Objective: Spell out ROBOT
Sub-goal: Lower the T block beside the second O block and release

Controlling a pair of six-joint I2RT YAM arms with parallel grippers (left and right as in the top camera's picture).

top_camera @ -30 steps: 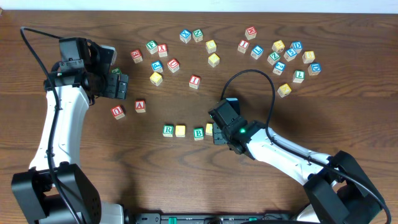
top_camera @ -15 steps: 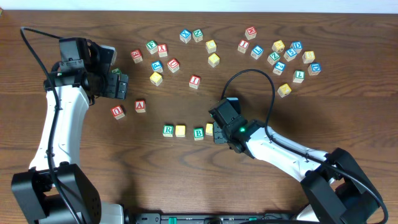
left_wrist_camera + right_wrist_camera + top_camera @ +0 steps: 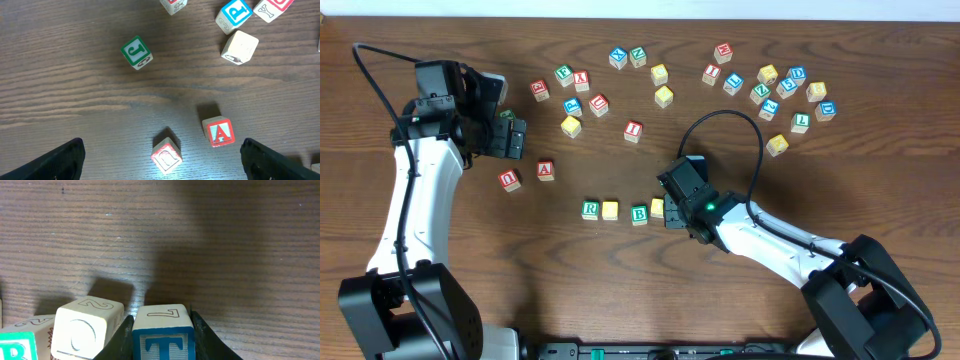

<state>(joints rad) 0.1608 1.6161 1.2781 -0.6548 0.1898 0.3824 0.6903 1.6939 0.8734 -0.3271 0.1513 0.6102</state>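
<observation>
**Q:** Right gripper (image 3: 162,326), state?
**A:** Mine's pinching the T cube (image 3: 163,347), one finger on each side face, with the T facing my wrist cam. I'm holding it low so it can seat at the end of the row.

**Q:** Where's T relative to the B cube (image 3: 639,214)?
**A:** Two slots past it. The O cube (image 3: 657,207) sits just beside B, and T is just beside O on the side away from B. There's a thin gap in the wrist view. Can't tell if T is down on the wood.

**Q:** B's other side?
**A:** Yellow cube (image 3: 610,210) next to B, then the R cube (image 3: 590,210) beyond it. So T is the last letter, I judge.

**Q:** Left gripper (image 3: 518,139)?
**A:** Spread wide and holding nothing. It's well away from B, above the A cube (image 3: 218,133) and U cube (image 3: 166,156). Probably kept out there so it doesn't crowd the row.

**Q:** Risk?
**A:** My finger nearest O could nudge it when I let go.
</observation>
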